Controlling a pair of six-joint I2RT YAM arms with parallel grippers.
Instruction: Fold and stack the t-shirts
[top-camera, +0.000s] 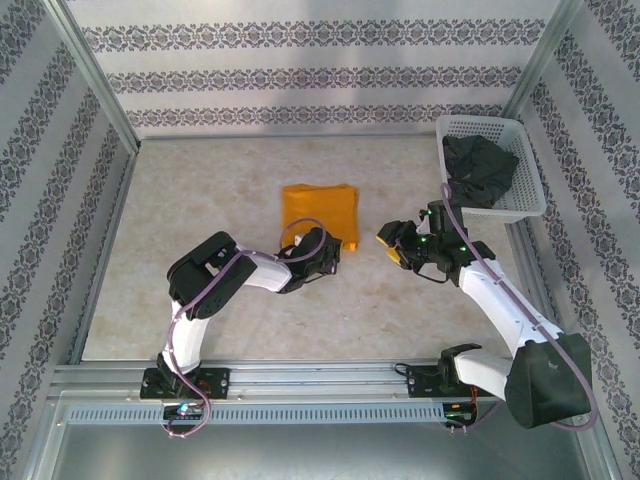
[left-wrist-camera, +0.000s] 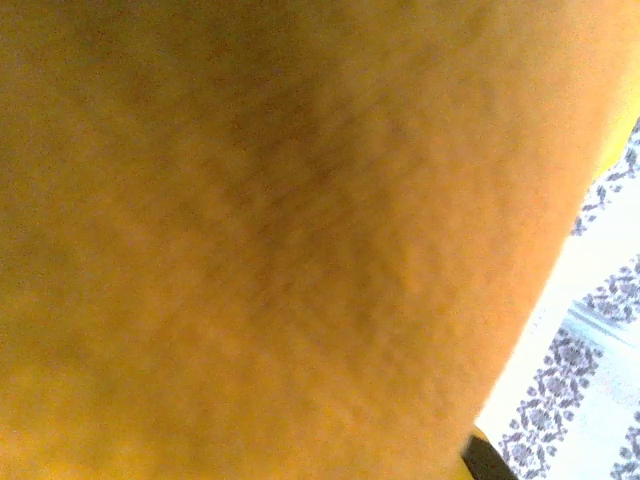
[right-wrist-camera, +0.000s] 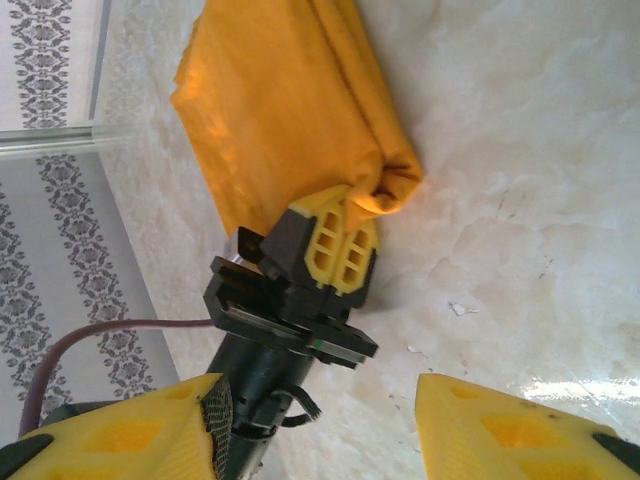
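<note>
we judge the task to be somewhere near its middle. the orange t-shirt (top-camera: 318, 208) lies in the centre of the table (top-camera: 200, 190) as a compact, roughly rectangular bundle, so most of its folding looks done, though its near right corner is bunched rather than flat. the left gripper (right-wrist-camera: 345, 225) is at that corner. from the right wrist camera we see its two yellow fingers drawn close together, with a pucker of orange cloth pinched at their tips. the left wrist camera has orange fabric (left-wrist-camera: 280, 240) pressed close against the lens, which fits a grip right at the cloth.

the right gripper (top-camera: 388, 243) hovers well above the bare table, just beside the shirt's right edge but apart from it. its fingers (right-wrist-camera: 510, 430) stand wide apart with nothing between them — it holds nothing.

the grey t-shirt (top-camera: 480, 170) is a crumpled heap inside the white basket (top-camera: 530, 195) at the far right of the table, well apart from the orange one. as we read it, that shirt is untouched: it has to come out, be spread, folded and laid together with the orange one — so the stacking, and one whole fold, remain. we cannot tell whether the orange bundle needs a last tidy at the pinched corner.
</note>
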